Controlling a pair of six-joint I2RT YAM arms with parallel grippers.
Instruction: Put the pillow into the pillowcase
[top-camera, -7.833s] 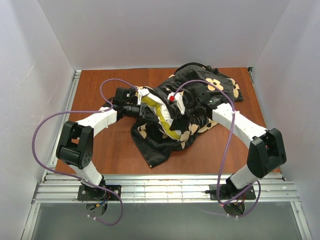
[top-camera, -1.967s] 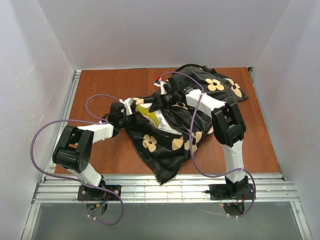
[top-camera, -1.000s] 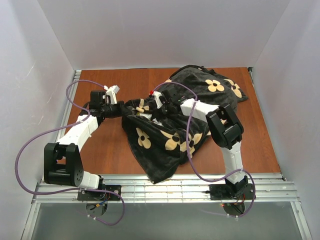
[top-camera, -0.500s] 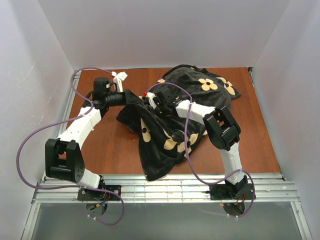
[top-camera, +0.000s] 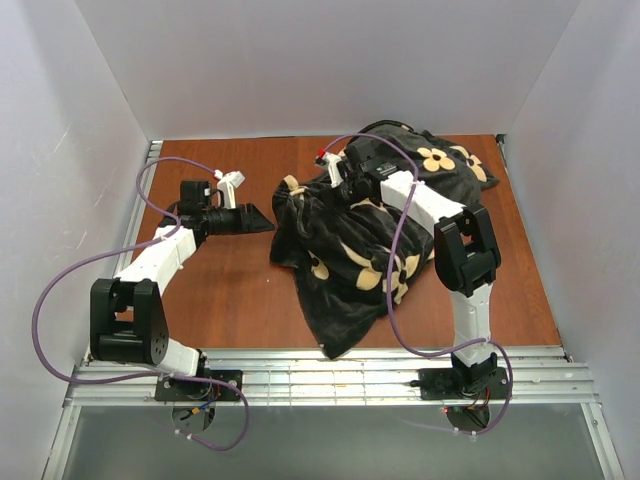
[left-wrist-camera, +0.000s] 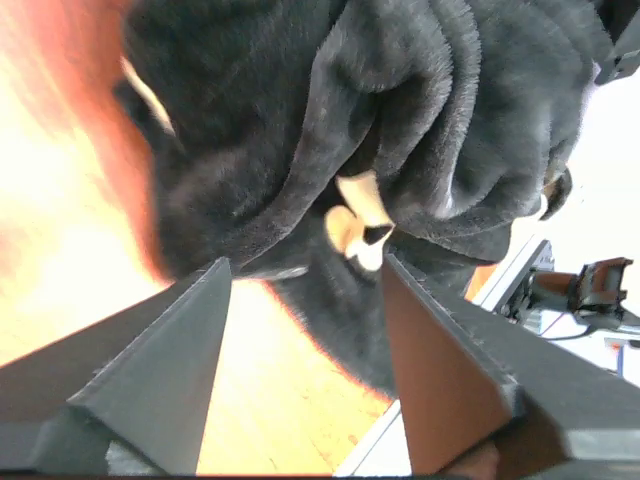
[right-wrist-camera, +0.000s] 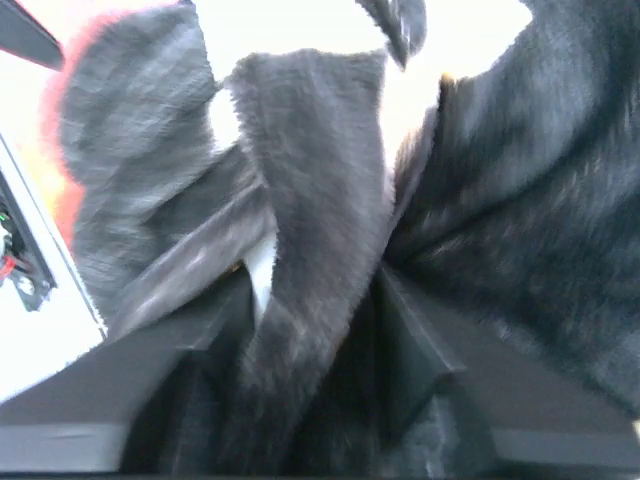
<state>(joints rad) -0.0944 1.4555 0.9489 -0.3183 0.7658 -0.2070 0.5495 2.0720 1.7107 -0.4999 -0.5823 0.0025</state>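
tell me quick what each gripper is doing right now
Left gripper: open, holding nothing.
Right gripper: shut on a fold of the black plush flower-printed pillowcase.

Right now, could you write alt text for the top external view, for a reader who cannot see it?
A black pillowcase with tan flowers lies bunched on a brown table, with the right gripper pinching its far edge. The left gripper is open, just left of the fabric, holding nothing. No white pillow shows.
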